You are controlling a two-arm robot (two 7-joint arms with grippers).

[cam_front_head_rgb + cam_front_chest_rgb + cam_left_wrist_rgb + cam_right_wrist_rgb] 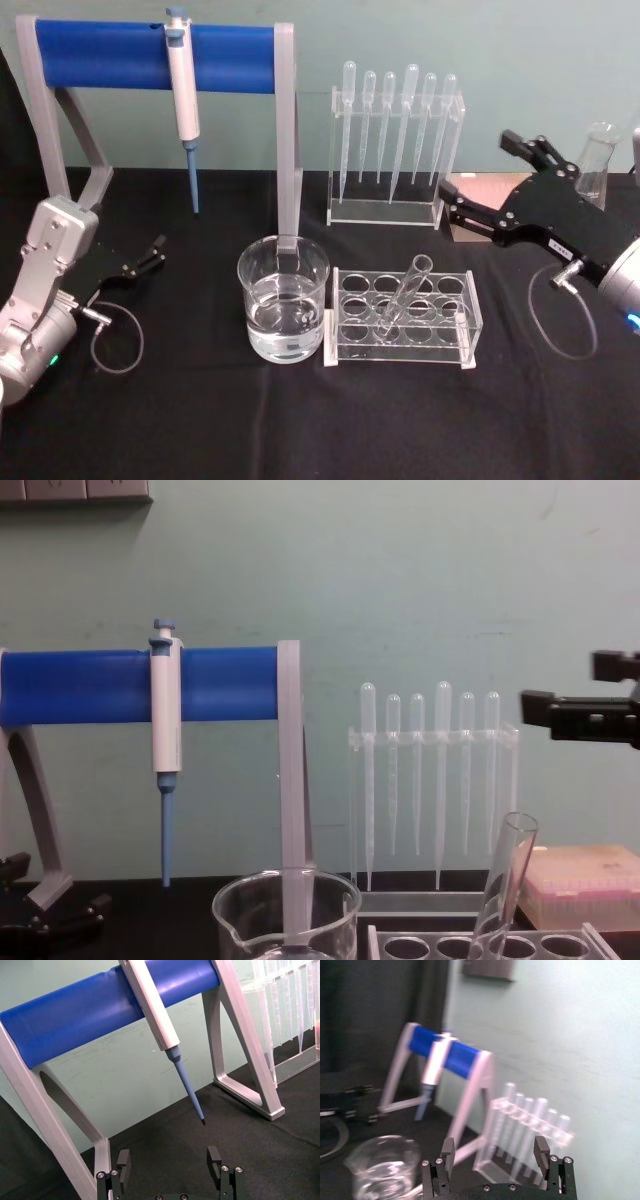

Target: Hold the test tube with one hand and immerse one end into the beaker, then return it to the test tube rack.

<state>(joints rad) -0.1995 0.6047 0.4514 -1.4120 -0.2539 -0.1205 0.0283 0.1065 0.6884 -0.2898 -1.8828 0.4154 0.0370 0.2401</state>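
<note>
My right pincer (490,185), jaws apart and empty, hangs at the head view's right edge. The long clear glass test tube (404,297) leans in its clear plastic rack (472,330) lower left of it, rim tilted to the right, nearer than my left pincer (152,252).

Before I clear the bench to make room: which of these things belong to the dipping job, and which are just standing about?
Needed:
test tube, leaning in its clear rack
beaker, holding water
right gripper, open, raised right of the rack

Just there:
pipettor on the blue stand
plastic pipettes
flask
left gripper, open, low at the left
</note>
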